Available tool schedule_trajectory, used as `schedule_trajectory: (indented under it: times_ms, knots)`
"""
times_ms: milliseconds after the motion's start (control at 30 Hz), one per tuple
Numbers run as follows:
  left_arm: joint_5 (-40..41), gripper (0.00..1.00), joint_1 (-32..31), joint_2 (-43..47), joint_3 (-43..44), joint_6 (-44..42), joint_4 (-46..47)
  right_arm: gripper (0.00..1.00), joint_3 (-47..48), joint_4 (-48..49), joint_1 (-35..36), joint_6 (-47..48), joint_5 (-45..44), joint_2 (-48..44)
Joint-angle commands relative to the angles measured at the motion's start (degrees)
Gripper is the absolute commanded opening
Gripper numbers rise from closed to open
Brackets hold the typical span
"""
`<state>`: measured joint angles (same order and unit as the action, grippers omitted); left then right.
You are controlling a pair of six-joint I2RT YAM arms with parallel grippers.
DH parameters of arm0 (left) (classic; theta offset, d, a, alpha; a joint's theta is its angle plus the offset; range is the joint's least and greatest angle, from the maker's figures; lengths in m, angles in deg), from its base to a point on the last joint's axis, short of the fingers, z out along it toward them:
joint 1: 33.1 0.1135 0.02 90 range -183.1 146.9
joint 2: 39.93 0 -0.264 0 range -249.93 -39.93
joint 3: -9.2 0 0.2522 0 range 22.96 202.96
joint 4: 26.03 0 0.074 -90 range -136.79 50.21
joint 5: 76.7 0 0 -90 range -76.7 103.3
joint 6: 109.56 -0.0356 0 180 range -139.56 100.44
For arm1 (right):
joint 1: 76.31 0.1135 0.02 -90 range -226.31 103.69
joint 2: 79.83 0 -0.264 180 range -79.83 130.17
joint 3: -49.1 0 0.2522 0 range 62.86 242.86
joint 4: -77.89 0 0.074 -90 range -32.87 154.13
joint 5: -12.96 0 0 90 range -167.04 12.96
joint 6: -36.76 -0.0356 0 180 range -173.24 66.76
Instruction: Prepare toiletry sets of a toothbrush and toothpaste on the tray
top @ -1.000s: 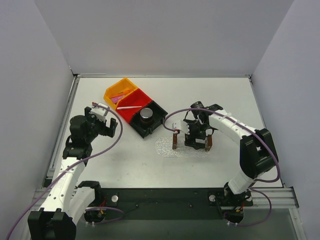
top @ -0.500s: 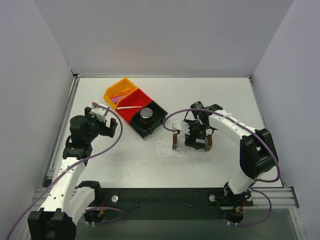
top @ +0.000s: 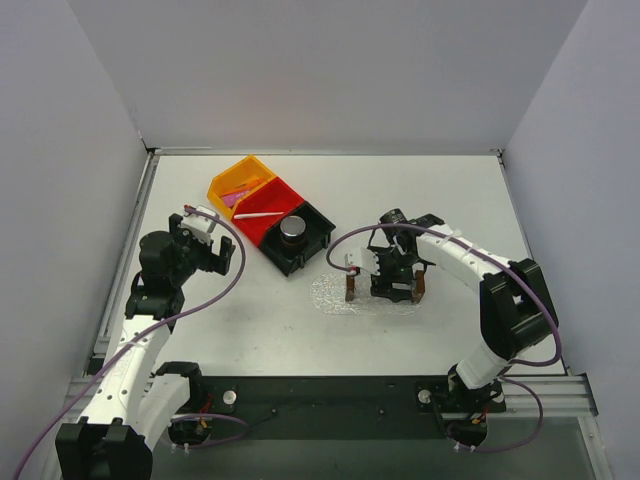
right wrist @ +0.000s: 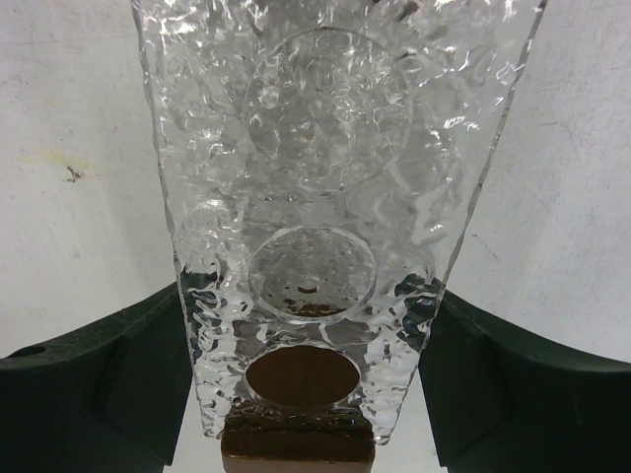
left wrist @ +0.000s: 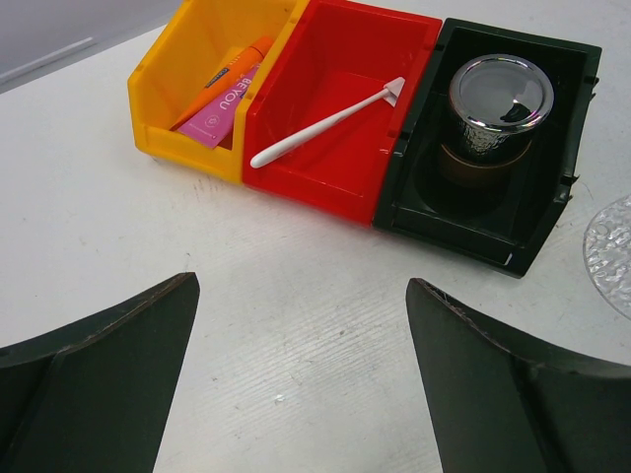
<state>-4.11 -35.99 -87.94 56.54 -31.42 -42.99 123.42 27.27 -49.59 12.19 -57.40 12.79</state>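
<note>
The toothbrush (left wrist: 325,123) lies slantwise in the red bin (left wrist: 345,54). The toothpaste tubes (left wrist: 225,94), one orange and one pink, lie in the yellow bin (left wrist: 168,69) touching it. We see the tray (top: 328,292) flat on the table, below the clear rack with brown ends (right wrist: 315,148). Our right gripper (right wrist: 306,325) pinches that rack by its sides. Our left gripper (left wrist: 296,374) hangs spread wide, near the bins.

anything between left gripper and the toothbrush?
Left wrist view: only bare table, then the near wall of the red bin; the toothbrush lies inside it.
</note>
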Motion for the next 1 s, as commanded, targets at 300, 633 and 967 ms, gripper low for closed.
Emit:
schedule_trajectory:
  times_ms: [300,633,967]
  knots:
    - [-0.61,0.97,0.08,1.07,0.34,-0.89,2.41,0.72,-1.40,-1.55,0.79,1.72,-0.39,-2.00]
    - [-0.70,0.97,0.08,1.25,0.43,-0.97,2.41,0.83,-1.41,-0.76,0.79,-0.39,-1.01,-2.09]
    - [-0.70,0.98,0.08,1.16,0.34,-0.98,2.41,0.94,0.09,-0.23,0.79,-2.41,-1.01,-4.11]
